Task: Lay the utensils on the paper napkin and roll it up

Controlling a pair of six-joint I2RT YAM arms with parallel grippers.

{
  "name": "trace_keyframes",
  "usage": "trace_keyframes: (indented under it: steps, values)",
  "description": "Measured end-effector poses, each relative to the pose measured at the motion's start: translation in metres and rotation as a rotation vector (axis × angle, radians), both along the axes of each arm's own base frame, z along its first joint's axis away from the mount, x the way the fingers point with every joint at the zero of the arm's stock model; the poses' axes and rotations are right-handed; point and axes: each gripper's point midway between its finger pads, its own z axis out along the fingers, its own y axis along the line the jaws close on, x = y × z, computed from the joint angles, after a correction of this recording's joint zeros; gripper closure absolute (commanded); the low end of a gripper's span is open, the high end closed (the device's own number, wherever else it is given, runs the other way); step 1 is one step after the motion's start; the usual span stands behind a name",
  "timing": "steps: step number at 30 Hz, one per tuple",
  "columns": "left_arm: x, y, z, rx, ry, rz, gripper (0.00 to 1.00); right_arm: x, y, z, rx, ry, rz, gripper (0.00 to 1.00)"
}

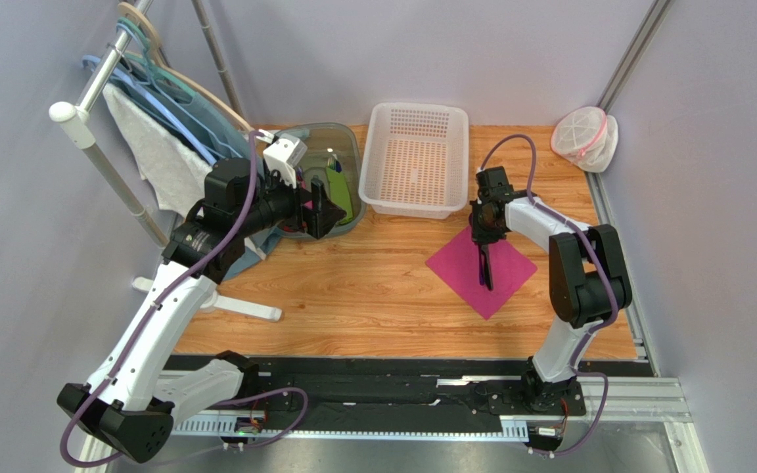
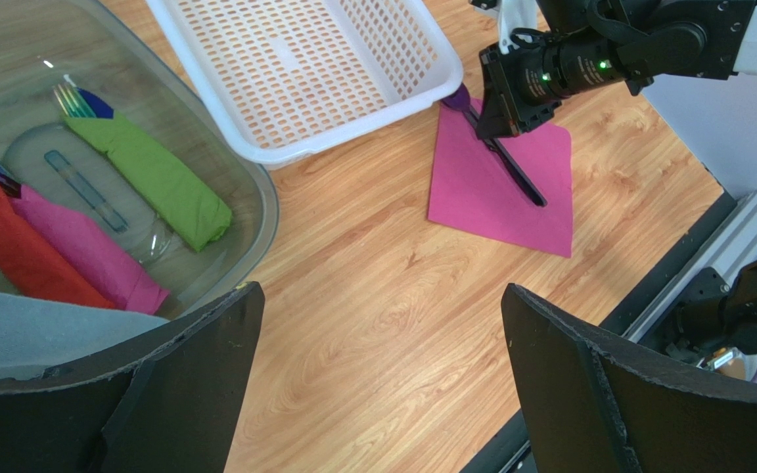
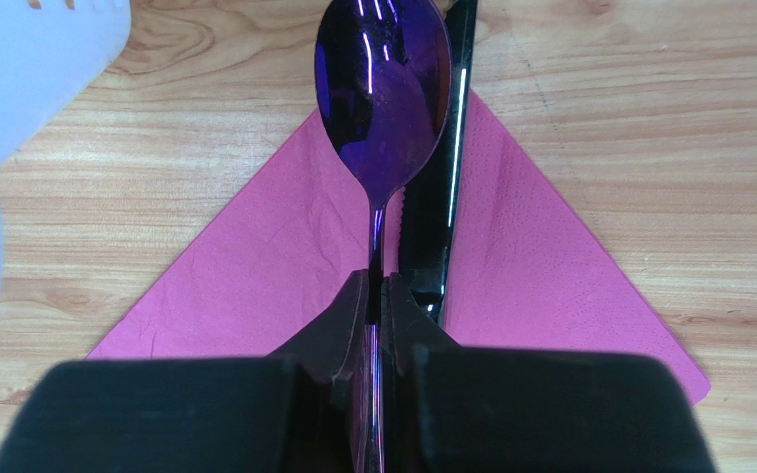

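Observation:
The magenta paper napkin [image 1: 456, 266] lies flat as a diamond on the wooden table, in front of the white basket. The black knife [image 1: 484, 274] lies along its middle and also shows in the right wrist view [image 3: 437, 207]. My right gripper [image 3: 380, 286] is shut on the handle of the dark purple spoon [image 3: 384, 99]. The spoon's bowl reaches past the napkin's [image 3: 540, 266] far corner, just left of the knife. My left gripper [image 2: 380, 296] is open and empty, held above the edge of the clear tub. In its view are the napkin [image 2: 481, 192], the knife [image 2: 521, 177] and the spoon bowl [image 2: 455, 97].
A white perforated basket [image 1: 414, 205] stands at the back centre. Left of it is a clear tub [image 2: 259, 197] holding rolled green [image 2: 155, 172], pink [image 2: 86, 251] and red [image 2: 17, 261] bundles. A hanger rack with white cloth [image 1: 155, 158] stands far left. A mesh bag [image 1: 583, 138] is back right.

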Motion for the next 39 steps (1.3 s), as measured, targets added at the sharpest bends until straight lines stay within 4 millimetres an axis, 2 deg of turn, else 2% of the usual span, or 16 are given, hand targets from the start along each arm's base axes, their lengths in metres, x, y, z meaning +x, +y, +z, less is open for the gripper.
trace_keyframes:
  steps: [9,15,16,26,29,33,36,39]
  values:
    - [0.001,-0.002,-0.002,0.000,0.006,-0.007,0.01,-0.003,-0.003,-0.004,-0.015,0.007,-0.004,0.89]
    - [0.002,-0.003,-0.004,0.002,0.014,-0.012,0.01,-0.004,-0.005,-0.005,-0.023,0.011,-0.005,0.80]
    - [0.002,-0.003,-0.004,0.002,0.014,-0.013,0.01,-0.004,-0.005,-0.005,-0.024,0.011,-0.004,0.74]
    - [0.002,-0.005,-0.007,0.029,-0.003,-0.048,0.01,-0.010,-0.004,-0.002,-0.011,0.026,0.002,0.71]
    - [-0.002,-0.009,-0.007,0.053,-0.038,-0.112,0.01,-0.018,0.001,0.018,0.034,0.017,0.018,0.59]
    - [-0.016,-0.024,-0.012,0.111,-0.121,-0.262,0.01,-0.021,0.000,0.075,0.122,-0.094,0.046,0.52]
    - [-0.045,-0.055,-0.037,0.199,-0.212,-0.463,0.02,-0.022,-0.011,0.111,0.191,-0.178,0.071,0.48]
    - [-0.072,-0.085,-0.066,0.251,-0.251,-0.652,0.11,-0.028,-0.025,0.118,0.270,-0.167,0.086,0.49]
